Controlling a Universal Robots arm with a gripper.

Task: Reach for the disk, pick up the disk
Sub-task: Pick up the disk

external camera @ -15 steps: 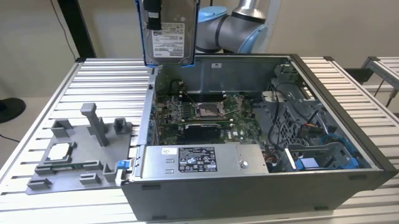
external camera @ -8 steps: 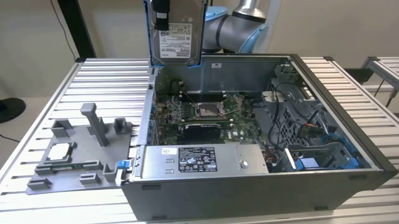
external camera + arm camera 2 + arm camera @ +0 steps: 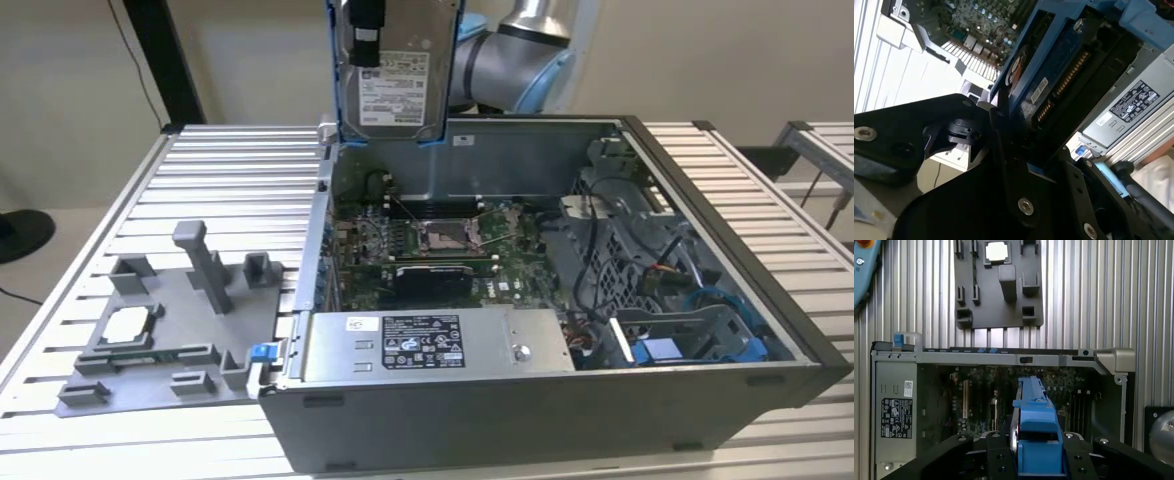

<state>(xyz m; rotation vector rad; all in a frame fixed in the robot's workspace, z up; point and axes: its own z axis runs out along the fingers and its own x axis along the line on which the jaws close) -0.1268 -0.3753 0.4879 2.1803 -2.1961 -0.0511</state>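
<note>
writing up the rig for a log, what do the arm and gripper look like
The silver-grey metal arm has fat rounded joints with a blue-grey cap. The matte black gripper is built of angular plates and links; its fingers carry small silver screws.

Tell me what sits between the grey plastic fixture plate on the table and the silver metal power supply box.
In the exterior view, the open computer case's grey metal side wall stands there, with a small blue clip at its end.
</note>
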